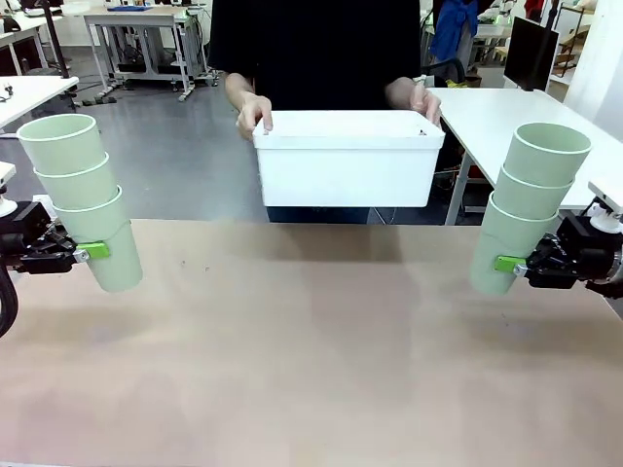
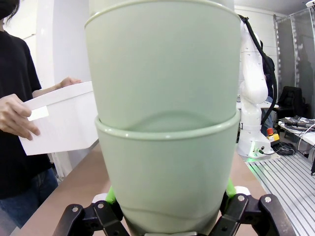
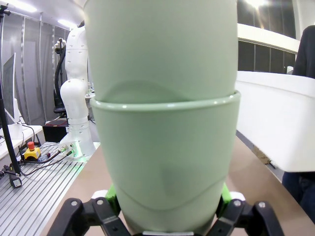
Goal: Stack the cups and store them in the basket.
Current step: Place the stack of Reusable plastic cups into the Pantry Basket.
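Across the brown table (image 1: pixel 311 341) a person stands at the far side and holds the basket (image 1: pixel 346 170) with both hands (image 1: pixel 255 112), a little above the far edge, its opening upward. It is in the middle, between my two arms, and its long side runs from left to right.

My left gripper (image 1: pixel 97 253) is pinching the lowest cup of the left stack (image 1: pixel 83 195), three cups nested together. In the left wrist view the green pads press on both sides of that cup, low on its wall. This stack hangs above the left part of the table and leans outward, with the mouths pointing up and to the left. My right gripper (image 1: pixel 502 265) pinches the bottom cup of the right stack (image 1: pixel 531 199) in the same way. That one is also three cups, and it leans up and to the right.

None of the six cups is in the basket yet. The basket lies ahead and inward from each gripper, so neither arm looks clearly nearer. Both stacks have their long axis tilted away from it. I judge that one stack must be joined into the other, or be turned upright, before it goes down through the opening.
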Robot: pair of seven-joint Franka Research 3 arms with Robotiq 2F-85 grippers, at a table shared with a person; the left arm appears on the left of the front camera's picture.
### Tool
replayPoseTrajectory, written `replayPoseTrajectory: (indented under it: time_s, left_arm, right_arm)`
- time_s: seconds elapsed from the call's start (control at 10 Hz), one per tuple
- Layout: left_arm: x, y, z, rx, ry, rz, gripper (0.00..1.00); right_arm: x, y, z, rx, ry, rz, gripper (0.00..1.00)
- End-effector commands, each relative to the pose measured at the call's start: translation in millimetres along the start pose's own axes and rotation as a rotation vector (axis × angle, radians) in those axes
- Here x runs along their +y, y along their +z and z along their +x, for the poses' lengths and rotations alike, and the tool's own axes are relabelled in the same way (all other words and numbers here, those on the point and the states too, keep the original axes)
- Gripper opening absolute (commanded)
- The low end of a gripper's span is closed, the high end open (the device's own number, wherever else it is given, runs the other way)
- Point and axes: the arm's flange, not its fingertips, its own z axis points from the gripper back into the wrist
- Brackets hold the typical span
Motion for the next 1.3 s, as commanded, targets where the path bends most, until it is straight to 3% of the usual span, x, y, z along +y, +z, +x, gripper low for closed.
replayPoseTrajectory:
  time_s: [0.0,1.2]
  left_arm:
    - [-0.9,-0.4,4.5,-0.006,-0.008,-0.006,0.87]
    - [-0.9,-0.4,4.5,-0.006,-0.008,-0.006,0.87]
  right_arm:
    - [-0.1,0.0,3.7,-0.001,0.019,-0.002,0.85]
    - [-0.1,0.0,3.7,-0.001,0.019,-0.002,0.85]
